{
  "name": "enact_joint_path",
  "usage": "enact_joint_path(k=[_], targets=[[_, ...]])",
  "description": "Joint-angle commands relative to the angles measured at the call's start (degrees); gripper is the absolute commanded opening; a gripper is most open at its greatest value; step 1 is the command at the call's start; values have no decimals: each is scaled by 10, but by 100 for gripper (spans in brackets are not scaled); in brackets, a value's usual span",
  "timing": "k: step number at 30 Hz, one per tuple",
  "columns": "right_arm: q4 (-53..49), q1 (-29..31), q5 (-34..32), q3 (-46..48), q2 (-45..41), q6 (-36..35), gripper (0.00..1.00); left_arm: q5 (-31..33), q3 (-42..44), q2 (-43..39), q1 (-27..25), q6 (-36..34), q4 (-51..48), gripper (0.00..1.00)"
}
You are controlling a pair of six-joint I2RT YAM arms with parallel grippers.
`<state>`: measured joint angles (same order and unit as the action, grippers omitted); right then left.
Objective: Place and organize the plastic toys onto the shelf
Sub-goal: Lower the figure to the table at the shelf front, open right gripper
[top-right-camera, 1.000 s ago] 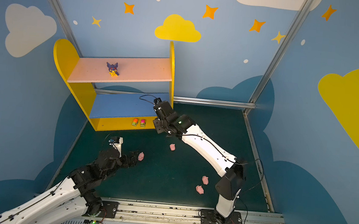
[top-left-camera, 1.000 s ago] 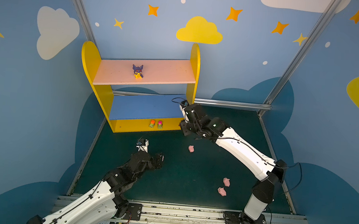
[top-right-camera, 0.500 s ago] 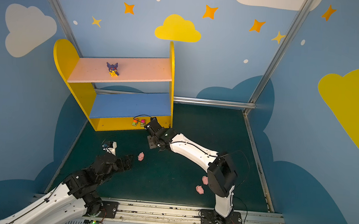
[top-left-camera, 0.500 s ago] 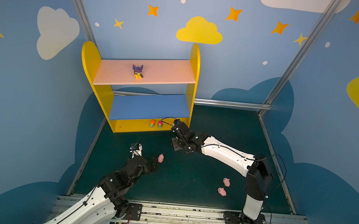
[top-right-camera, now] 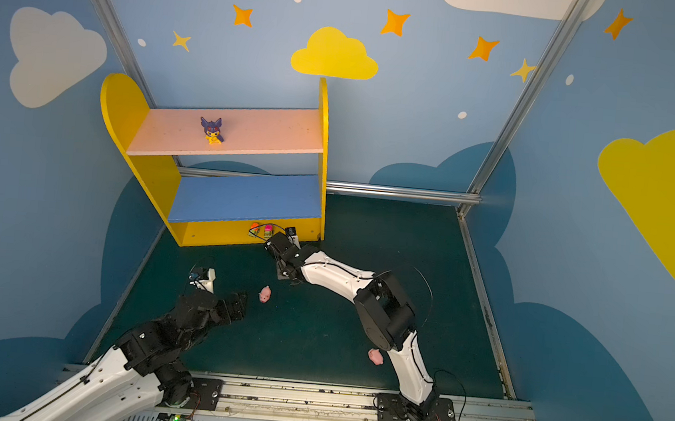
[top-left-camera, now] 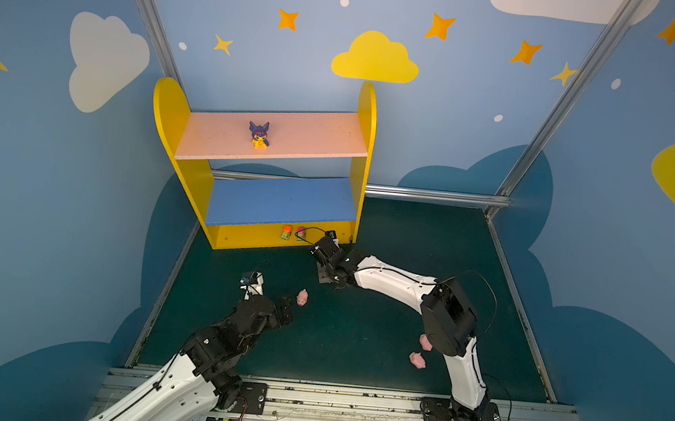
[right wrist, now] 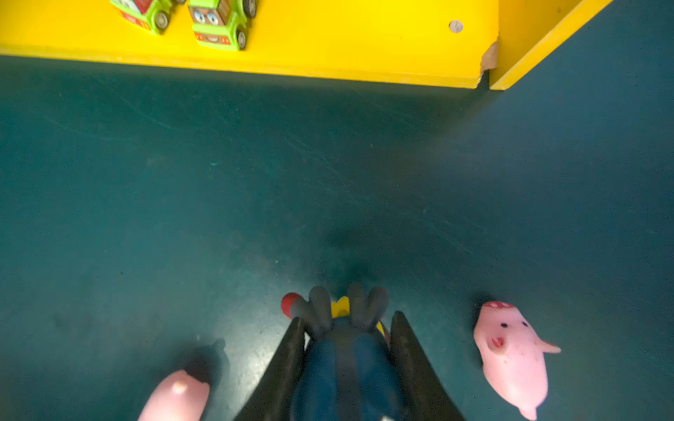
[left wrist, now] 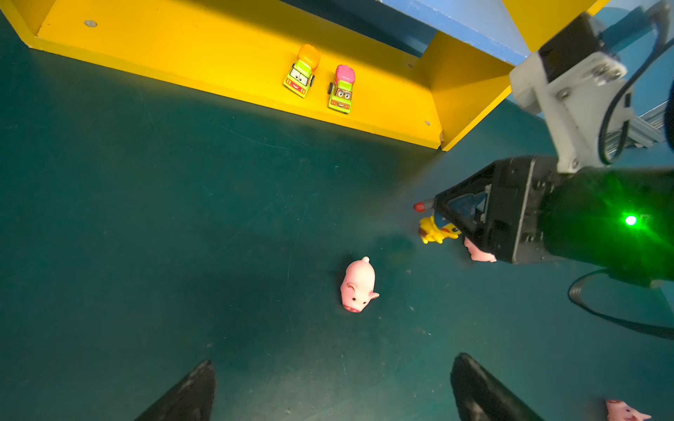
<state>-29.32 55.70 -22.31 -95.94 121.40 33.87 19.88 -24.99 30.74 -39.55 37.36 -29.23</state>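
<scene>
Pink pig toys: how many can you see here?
4. One pink plastic pig lies before the open left gripper, a second beside the right gripper, under its arm in both top views, two near the right arm's base. Others may be hidden.

Top views: evenly lit, sharp, edges bowed.
Left wrist: green lamp (left wrist: 630, 220) flares (starburst).
Right wrist: near figurine (right wrist: 344, 364) blurred.

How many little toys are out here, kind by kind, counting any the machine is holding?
Pigs: 4
Cars: 2
Figurines: 2
Total: 8
</scene>
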Motion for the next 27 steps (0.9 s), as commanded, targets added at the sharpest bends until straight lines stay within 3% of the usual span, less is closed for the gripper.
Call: enact_joint_path(k=[1, 19, 27], targets=[[4, -4, -19, -20, 13, 21, 18, 9, 4, -3, -2, 1, -8, 100], [-6, -8, -18, -26, 35, 35, 22, 3, 7, -3, -2, -1, -5, 100], [-7, -12, -15, -24, 35, 36, 28, 3, 6, 1, -2, -2, -1, 100]])
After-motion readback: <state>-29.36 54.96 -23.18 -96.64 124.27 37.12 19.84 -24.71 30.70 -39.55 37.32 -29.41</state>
